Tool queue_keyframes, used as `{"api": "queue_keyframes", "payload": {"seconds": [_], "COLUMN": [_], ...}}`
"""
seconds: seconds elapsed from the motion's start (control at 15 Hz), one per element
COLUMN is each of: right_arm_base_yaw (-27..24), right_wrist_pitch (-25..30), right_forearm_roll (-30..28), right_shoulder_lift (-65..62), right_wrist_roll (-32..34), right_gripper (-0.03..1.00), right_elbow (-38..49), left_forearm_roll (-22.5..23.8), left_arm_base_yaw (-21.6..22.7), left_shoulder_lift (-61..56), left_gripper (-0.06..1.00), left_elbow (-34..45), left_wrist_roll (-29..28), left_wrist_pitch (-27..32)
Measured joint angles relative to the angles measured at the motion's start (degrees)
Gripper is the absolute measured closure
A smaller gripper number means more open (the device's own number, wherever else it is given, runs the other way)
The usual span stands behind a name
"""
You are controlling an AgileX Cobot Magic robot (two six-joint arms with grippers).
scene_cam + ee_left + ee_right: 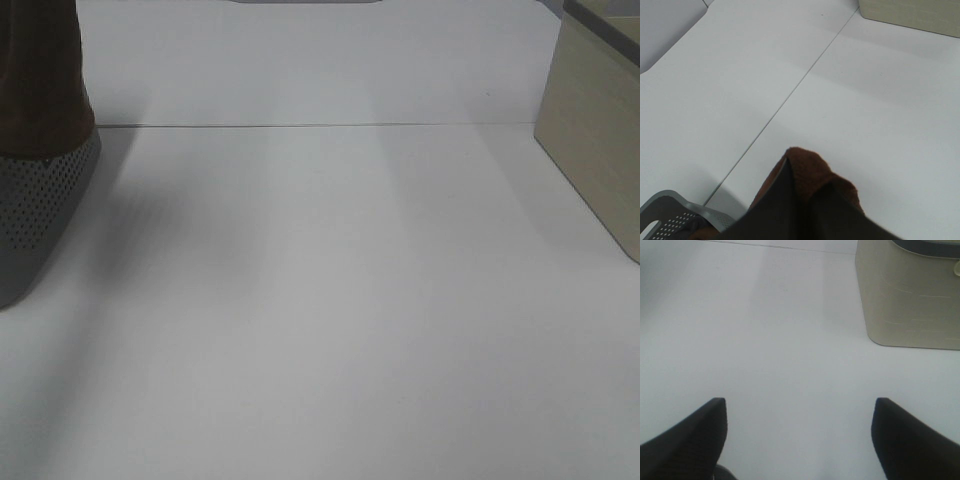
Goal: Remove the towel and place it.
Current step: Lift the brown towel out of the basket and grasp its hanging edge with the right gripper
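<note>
The dark brown towel [40,80] hangs as a tall column at the far left of the high view, running from the top edge down in front of the grey perforated basket [40,210]. The gripper holding it is out of that view. In the left wrist view, my left gripper [809,172] is shut on a bunched fold of the towel [812,165], lifted above the basket's rim [675,207]. My right gripper [799,405] stands open over bare white table with nothing between its fingers [695,435].
A beige wooden box [595,140] stands at the right edge of the table, and it also shows ahead of the right gripper as the box [910,300]. A thin seam [320,125] crosses the white table at the back.
</note>
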Motion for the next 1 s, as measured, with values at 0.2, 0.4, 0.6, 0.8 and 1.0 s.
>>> {"api": "queue_keyframes", "payload": {"seconds": [0.2,0.4,0.6,0.8,1.0], "right_arm_base_yaw": [0.00,0.00,0.00,0.00,0.00], "right_wrist_pitch": [0.00,0.00,0.00,0.00,0.00], "right_forearm_roll": [0.00,0.00,0.00,0.00,-0.74], "right_shoulder_lift": [0.00,0.00,0.00,0.00,0.74], "right_wrist_roll": [0.00,0.00,0.00,0.00,0.11], "right_gripper": [0.20,0.20,0.20,0.20,0.20], "right_elbow": [0.00,0.00,0.00,0.00,0.00], "left_forearm_roll": [-7.45,-13.92,-14.27,-11.06,-6.93], "left_arm_base_yaw": [0.00,0.00,-2.06,-7.10,-9.91], "left_shoulder_lift": [0.00,0.00,0.00,0.00,0.00], "left_gripper": [0.94,0.94,0.94,0.94,0.94], "left_elbow": [0.00,-0.06,-0.06,-0.06,-0.06], "left_wrist_roll": [3.32,4.58,7.45,11.17,11.63], "left_wrist_pitch": [0.00,0.00,0.00,0.00,-0.11]}}
